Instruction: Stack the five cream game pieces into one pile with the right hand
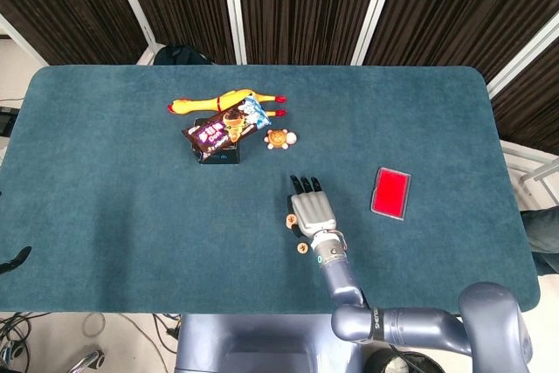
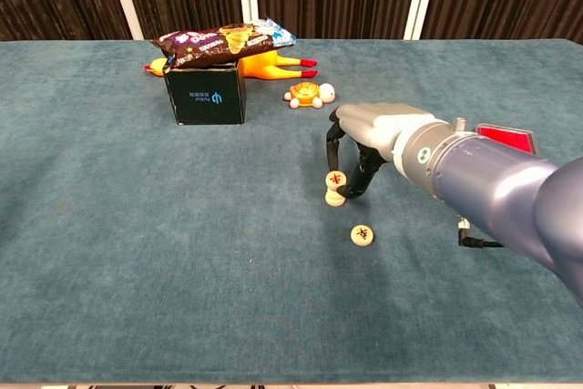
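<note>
My right hand hovers over the middle of the table with its fingers curled down. It pinches a cream game piece with a red mark, tilted toward the chest camera. Just below that piece lies more cream, one piece or a low pile; I cannot tell which. The head view shows much of one of these beside the hand. A single cream piece lies flat on the cloth, nearer the front edge. The palm hides whatever is under it.
A black box topped by a snack bag stands at the back left, with a rubber chicken behind it. A toy turtle sits just behind the hand. A red card lies to the right.
</note>
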You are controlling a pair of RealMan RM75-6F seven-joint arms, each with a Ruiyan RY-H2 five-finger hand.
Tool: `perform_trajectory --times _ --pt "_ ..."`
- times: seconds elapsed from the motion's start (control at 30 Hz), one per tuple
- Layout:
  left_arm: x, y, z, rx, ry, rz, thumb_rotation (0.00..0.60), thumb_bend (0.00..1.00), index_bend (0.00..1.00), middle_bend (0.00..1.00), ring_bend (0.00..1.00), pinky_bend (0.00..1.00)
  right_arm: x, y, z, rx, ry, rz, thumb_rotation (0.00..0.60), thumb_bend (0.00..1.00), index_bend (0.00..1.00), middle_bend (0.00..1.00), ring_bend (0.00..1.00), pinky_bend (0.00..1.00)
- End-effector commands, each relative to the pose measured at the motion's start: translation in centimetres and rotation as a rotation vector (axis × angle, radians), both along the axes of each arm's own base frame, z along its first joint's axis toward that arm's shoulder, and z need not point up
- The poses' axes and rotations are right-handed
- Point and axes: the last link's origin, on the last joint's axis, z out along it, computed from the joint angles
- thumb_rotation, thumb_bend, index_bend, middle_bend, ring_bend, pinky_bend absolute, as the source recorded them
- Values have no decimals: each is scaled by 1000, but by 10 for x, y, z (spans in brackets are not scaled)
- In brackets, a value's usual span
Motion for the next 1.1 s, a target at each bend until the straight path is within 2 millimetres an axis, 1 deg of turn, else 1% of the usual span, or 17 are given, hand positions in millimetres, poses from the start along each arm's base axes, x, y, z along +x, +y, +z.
perform_trajectory --times 0.03,0.77,0.93,1.1 --pt "0 0 0 1 0 0 600 163 147 0 0 71 0 0 0 3 0 0 600 379 537 0 0 0" --pt "0 0 0 -2 2 3 600 162 146 0 0 71 -1 3 -2 16 2 -3 600 379 536 0 0 0" --pt "0 0 0 -1 3 2 600 162 147 0 0 71 -2 3 -2 16 7 -7 600 379 510 0 0 0" --pt "0 0 0 -3 -3 6 600 162 146 0 0 71 -3 1 -2 13 9 -12 600 379 508 0 0 0"
